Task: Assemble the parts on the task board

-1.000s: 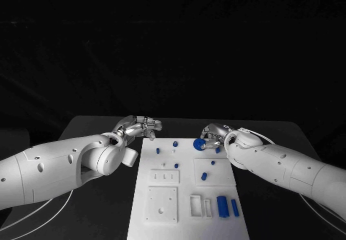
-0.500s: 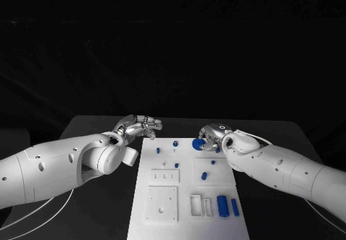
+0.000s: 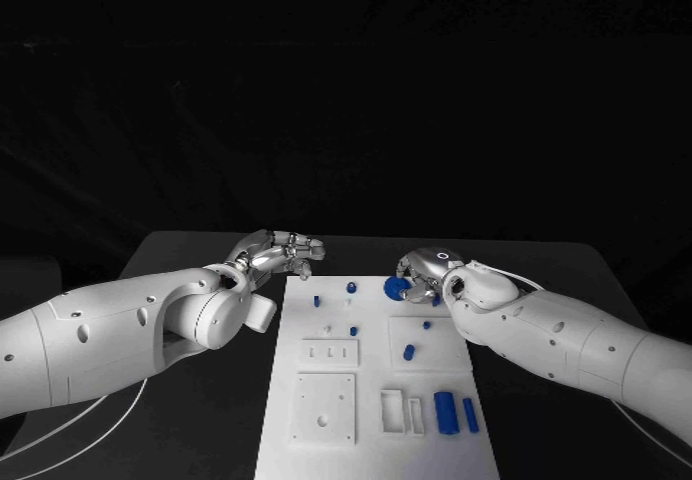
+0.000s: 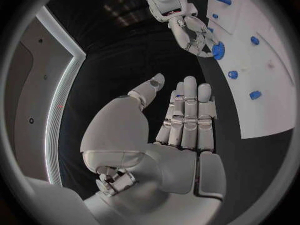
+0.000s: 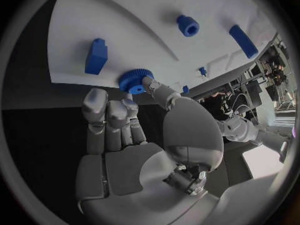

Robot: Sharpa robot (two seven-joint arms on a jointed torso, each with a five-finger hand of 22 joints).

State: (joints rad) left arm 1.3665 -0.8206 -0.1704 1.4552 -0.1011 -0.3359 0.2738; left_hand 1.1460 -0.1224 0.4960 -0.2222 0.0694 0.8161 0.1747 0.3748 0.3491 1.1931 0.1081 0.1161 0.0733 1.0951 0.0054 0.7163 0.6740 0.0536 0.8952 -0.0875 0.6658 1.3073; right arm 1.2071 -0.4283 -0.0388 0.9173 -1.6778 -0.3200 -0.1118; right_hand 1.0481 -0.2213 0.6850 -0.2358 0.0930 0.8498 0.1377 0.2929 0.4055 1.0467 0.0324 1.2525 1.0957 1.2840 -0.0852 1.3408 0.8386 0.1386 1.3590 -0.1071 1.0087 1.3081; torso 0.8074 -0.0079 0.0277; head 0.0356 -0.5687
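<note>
Head view: high, looking down and forward over the tabletop (image 3: 188, 250), board (image 3: 378, 400) lengthwise. Left wrist view: close behind left hand (image 4: 181, 120), facing across the board's far end. Right wrist view: close behind right hand (image 5: 125, 135), near that edge. Shared: board's far end, blue gear (image 3: 397, 288).

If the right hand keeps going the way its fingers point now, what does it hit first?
Most likely the blue toothed wheel at the task board's far edge: the right hand's fingertips already sit at it; whether they touch is unclear.
</note>
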